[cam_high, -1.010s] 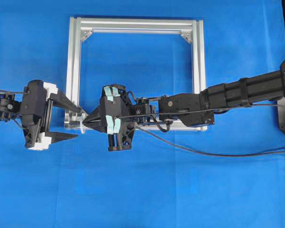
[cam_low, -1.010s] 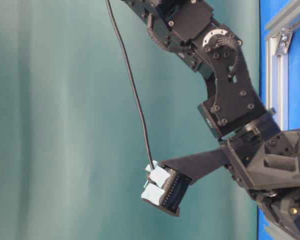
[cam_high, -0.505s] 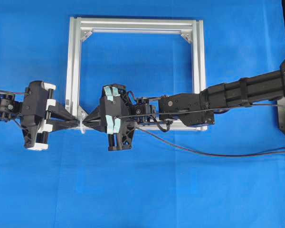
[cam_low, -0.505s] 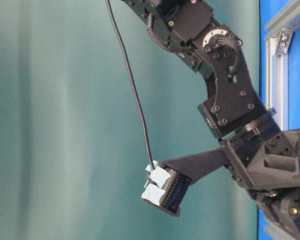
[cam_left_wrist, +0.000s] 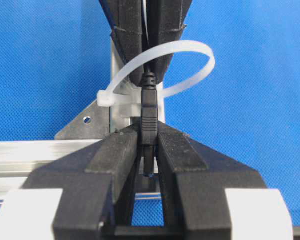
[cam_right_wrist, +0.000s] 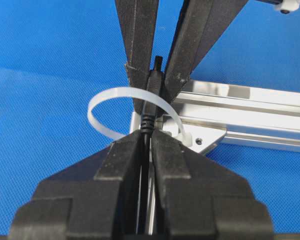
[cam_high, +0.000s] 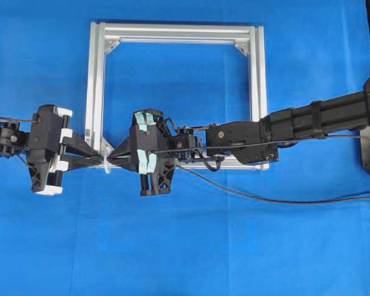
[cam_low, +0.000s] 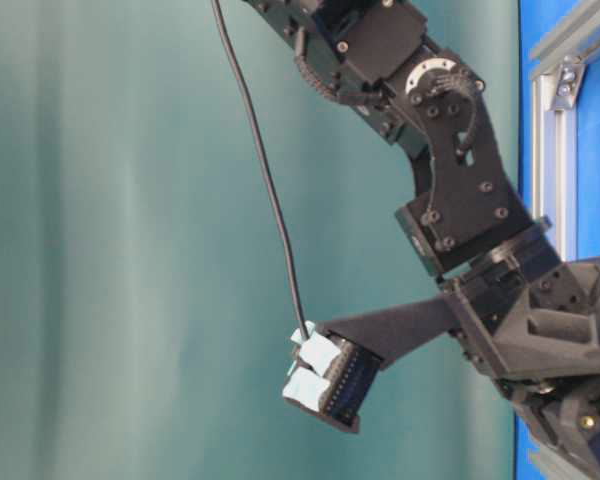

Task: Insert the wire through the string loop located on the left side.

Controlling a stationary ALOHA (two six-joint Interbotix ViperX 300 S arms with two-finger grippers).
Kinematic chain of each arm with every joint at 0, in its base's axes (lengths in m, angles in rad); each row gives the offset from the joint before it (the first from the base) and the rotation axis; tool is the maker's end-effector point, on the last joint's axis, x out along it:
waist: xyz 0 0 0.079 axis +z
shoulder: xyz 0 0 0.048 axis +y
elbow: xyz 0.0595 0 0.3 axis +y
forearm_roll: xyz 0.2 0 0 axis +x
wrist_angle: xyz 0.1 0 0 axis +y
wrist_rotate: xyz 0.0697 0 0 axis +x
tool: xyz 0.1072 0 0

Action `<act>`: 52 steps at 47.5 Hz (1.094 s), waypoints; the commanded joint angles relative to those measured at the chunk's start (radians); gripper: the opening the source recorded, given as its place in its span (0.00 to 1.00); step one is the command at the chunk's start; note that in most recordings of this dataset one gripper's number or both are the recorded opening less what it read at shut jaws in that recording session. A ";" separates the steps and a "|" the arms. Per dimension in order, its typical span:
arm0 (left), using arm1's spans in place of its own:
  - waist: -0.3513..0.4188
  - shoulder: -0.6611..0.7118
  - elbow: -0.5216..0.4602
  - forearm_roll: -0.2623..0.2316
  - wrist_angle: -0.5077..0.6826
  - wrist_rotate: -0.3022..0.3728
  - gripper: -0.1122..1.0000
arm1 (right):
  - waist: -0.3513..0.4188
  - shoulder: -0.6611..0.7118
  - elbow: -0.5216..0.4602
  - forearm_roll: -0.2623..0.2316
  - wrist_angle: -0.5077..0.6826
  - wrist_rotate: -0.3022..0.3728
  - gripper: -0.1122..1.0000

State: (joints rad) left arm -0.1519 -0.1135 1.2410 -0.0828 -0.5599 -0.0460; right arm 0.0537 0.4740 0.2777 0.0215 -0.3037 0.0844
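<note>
The wire's dark plug (cam_left_wrist: 149, 112) passes through the white string loop (cam_left_wrist: 190, 50), which is tied to the frame's lower left corner. My left gripper (cam_left_wrist: 149, 131) is shut on the plug on the loop's outer side. My right gripper (cam_right_wrist: 146, 136) is shut on the wire (cam_right_wrist: 147, 122) just behind the plug, on the inner side. In the overhead view the left gripper (cam_high: 98, 156) and right gripper (cam_high: 111, 158) meet tip to tip at the loop (cam_high: 105, 163). The wire (cam_low: 270, 200) trails back along the right arm.
A square aluminium frame (cam_high: 95, 92) lies on the blue cloth, and both grippers work at its lower left corner. The right arm (cam_high: 308, 120) reaches across the frame's lower rail. A black cable (cam_high: 283, 200) lies on the cloth at the right.
A second ago my left gripper stood open around the loop; it has since shut on the plug. The right gripper and arm have not moved.
</note>
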 commanded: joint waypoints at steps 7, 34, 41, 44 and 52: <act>0.005 -0.012 -0.005 0.000 -0.005 0.002 0.16 | -0.002 -0.021 -0.006 0.000 -0.003 -0.002 0.13; 0.005 -0.049 0.005 0.000 0.028 0.002 0.16 | -0.002 -0.089 0.078 0.002 -0.034 0.005 0.88; 0.005 -0.130 0.020 0.000 0.110 0.002 0.16 | -0.002 -0.100 0.103 0.005 -0.046 0.006 0.89; 0.005 -0.186 0.032 0.000 0.173 0.002 0.16 | 0.000 -0.101 0.107 0.005 -0.046 0.006 0.89; 0.005 -0.325 0.058 0.000 0.339 -0.002 0.16 | 0.002 -0.101 0.109 0.003 -0.046 0.006 0.89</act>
State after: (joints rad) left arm -0.1488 -0.3774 1.2962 -0.0844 -0.2777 -0.0460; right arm 0.0537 0.4172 0.3927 0.0245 -0.3421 0.0890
